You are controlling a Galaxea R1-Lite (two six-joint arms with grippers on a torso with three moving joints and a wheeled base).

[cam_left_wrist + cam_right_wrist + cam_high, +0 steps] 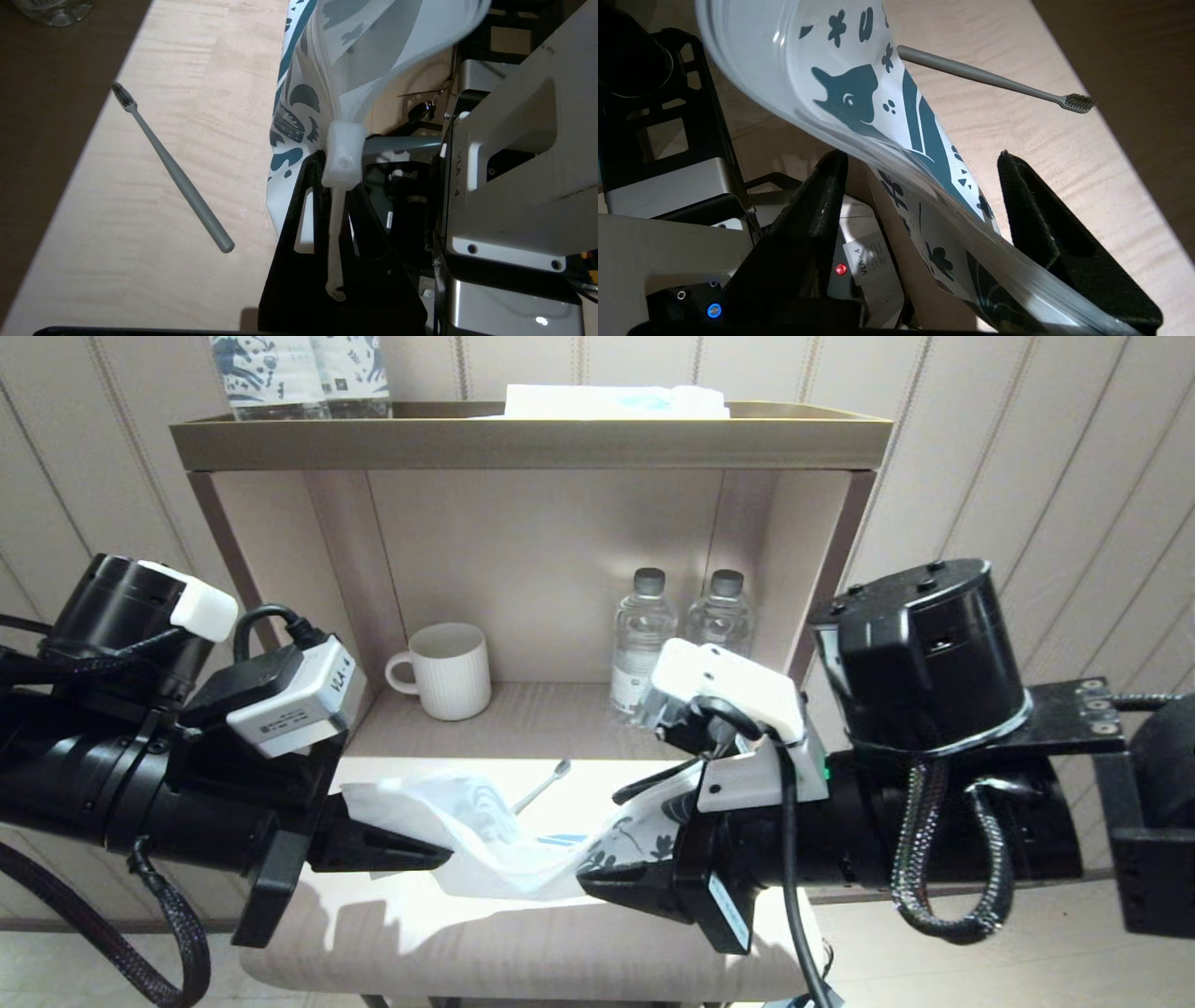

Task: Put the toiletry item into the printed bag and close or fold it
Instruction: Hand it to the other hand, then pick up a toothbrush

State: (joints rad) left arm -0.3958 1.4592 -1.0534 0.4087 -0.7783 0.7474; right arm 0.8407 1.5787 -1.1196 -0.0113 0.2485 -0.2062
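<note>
Two black arms with braided cables; white camera box [285,705] on the left wrist, another [738,695] at 3 o'clock; black wedge fingers [808,224], red light, blue light

From my head view, the slim grey toothbrush [541,791] shows only its head end; the flat white leaf-printed plastic bag [495,840] covers its handle. The two navy-printed upright packs [299,373] on the top shelf are cut off by the frame's edge.
</note>
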